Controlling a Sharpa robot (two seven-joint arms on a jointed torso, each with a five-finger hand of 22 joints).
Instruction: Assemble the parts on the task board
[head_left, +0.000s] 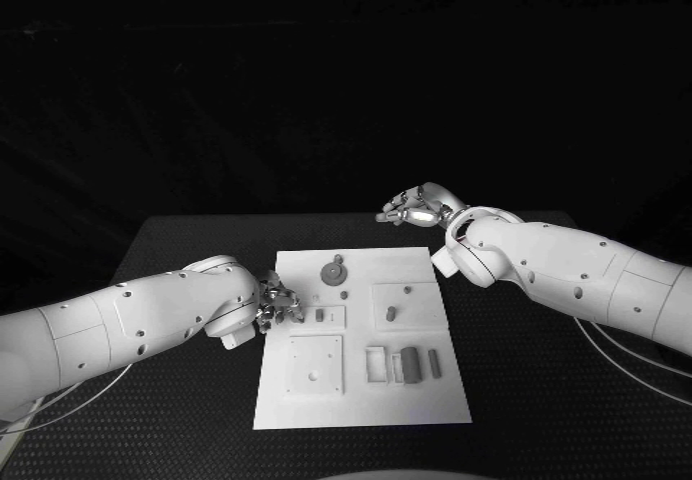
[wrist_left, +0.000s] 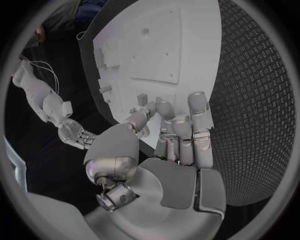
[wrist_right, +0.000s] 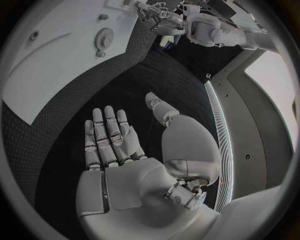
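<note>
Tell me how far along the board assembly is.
Done: a gear sits at the board's far end. In hand: nothing clearly; the left hand hangs at the board's left edge, and the right hand is flat and empty, off the board. Left: loose parts lie near the middle.

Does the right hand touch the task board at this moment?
Apart. The right wrist view shows the right hand open and flat over the black table, with bare table between its fingertips and the task board.
</note>
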